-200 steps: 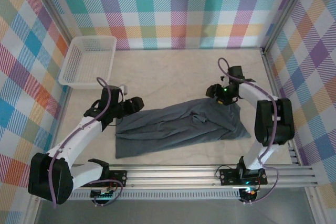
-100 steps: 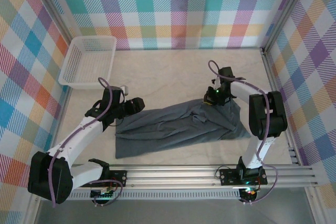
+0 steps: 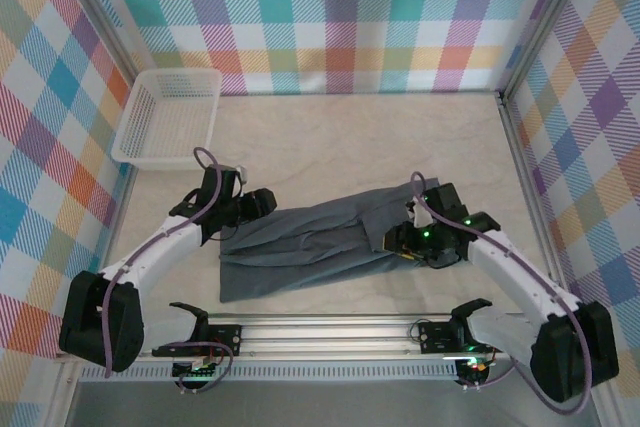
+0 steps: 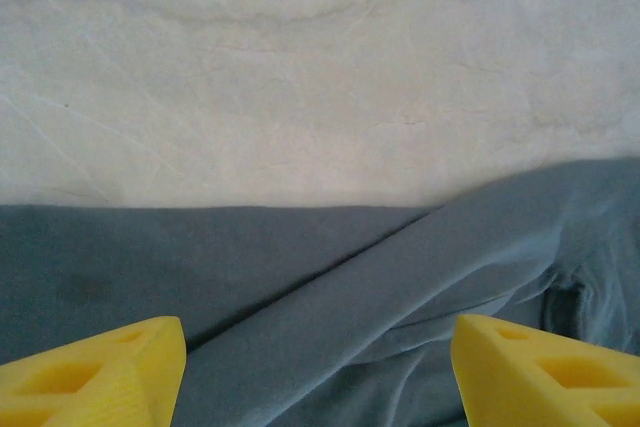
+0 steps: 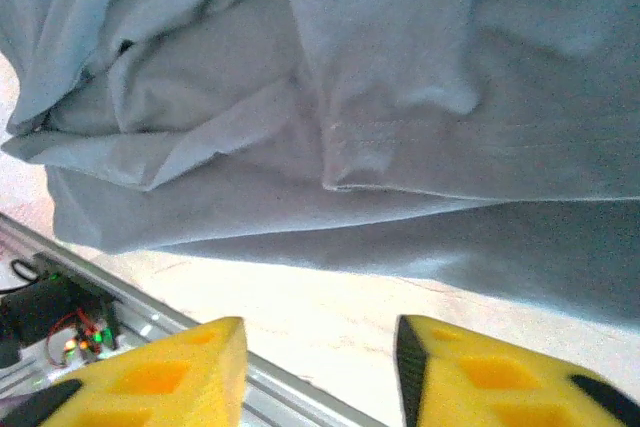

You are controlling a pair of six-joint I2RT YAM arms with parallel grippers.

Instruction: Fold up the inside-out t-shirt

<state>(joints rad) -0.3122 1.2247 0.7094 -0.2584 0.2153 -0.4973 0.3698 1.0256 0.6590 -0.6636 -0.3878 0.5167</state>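
Observation:
The inside-out t-shirt is a dark slate-grey cloth lying crumpled in a long band across the middle of the table. My left gripper hangs over its far left edge. In the left wrist view its yellow fingers stand wide apart, open, above flat folds of the shirt. My right gripper is over the shirt's near right part. In the right wrist view it is open above bare table just off the shirt's near edge, gripping nothing.
A white lattice basket stands at the far left corner. The metal rail runs along the near edge, close under the right gripper. Checked walls close in three sides. Bare table lies beyond the shirt.
The right arm swung from the shirt's far right end round to its near side. A flap near the shirt's right end now lies over the shirt. The left arm barely moved.

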